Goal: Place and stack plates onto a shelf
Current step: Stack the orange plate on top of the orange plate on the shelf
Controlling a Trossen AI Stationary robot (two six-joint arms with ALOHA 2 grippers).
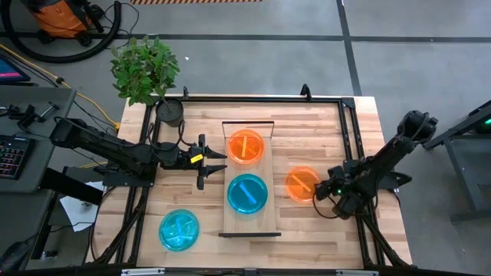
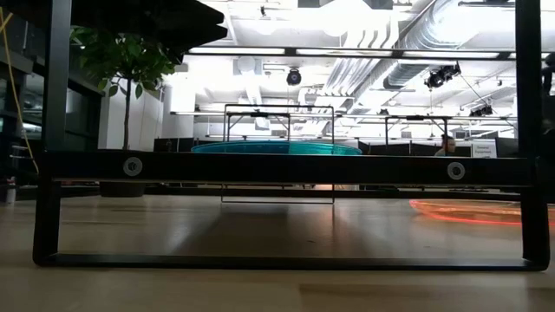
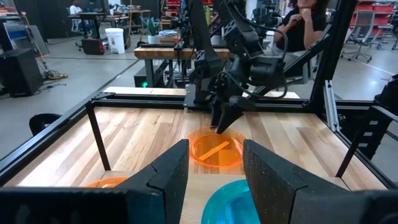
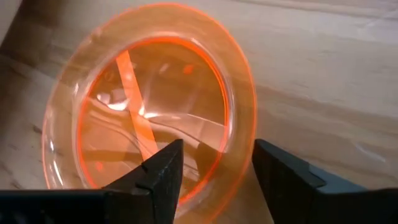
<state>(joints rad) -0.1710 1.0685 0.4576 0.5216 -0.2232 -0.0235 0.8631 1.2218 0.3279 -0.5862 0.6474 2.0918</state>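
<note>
The shelf (image 1: 230, 180) lies along the table's middle. One orange plate (image 1: 245, 146) and one blue plate (image 1: 247, 193) lie flat on it. Another orange plate (image 1: 302, 184) lies flat on the table to the right of the shelf. Blue plates (image 1: 179, 228) lie at the near left. My right gripper (image 1: 322, 192) is open at that orange plate's right rim. In the right wrist view, one finger (image 4: 161, 171) is over the plate's bowl and the other (image 4: 280, 177) is outside the rim (image 4: 242, 155). My left gripper (image 1: 211, 159) is open and empty, left of the shelf. My right gripper stands open astride the right rim (image 4: 239, 174) of the orange plate on the table, slanting down from the table's right. I cannot tell whether a finger touches the plate. The plate lies flat on the wood.
A black pot with a green plant (image 1: 170, 111) stands at the far left corner. A black metal frame (image 1: 349, 130) runs round the table's edges. The shelf's dark end rail (image 2: 286, 166) crosses the low view. A person (image 3: 305, 18) sits beyond the table.
</note>
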